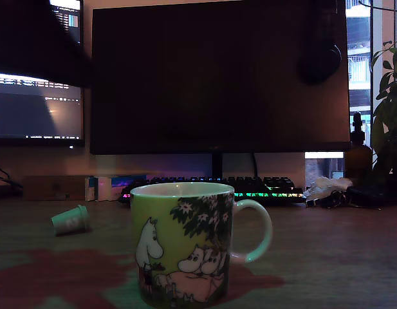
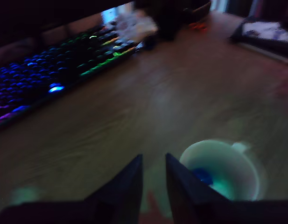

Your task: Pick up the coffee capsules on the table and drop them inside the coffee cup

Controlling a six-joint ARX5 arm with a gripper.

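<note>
The pale yellow-green coffee cup (image 1: 182, 241) with cartoon figures stands upright on the table (image 1: 327, 257), close to the exterior camera, its handle to the exterior view's right. From above, the cup (image 2: 223, 170) holds the dark blue capsule (image 2: 203, 176) at its bottom. The mint green capsule (image 1: 71, 219) lies on its side to the exterior view's left of the cup; in the wrist view it is a blurred pale spot (image 2: 24, 193). My gripper (image 2: 154, 158) hovers above the table beside the cup's rim, its dark fingers (image 2: 129, 179) nearly together with nothing between them.
A backlit keyboard (image 1: 249, 188) runs along the back of the table under a large dark monitor (image 1: 217, 77). A second screen (image 1: 34, 106) is at the left. A plant (image 1: 388, 103), a bottle and clutter sit at the back right.
</note>
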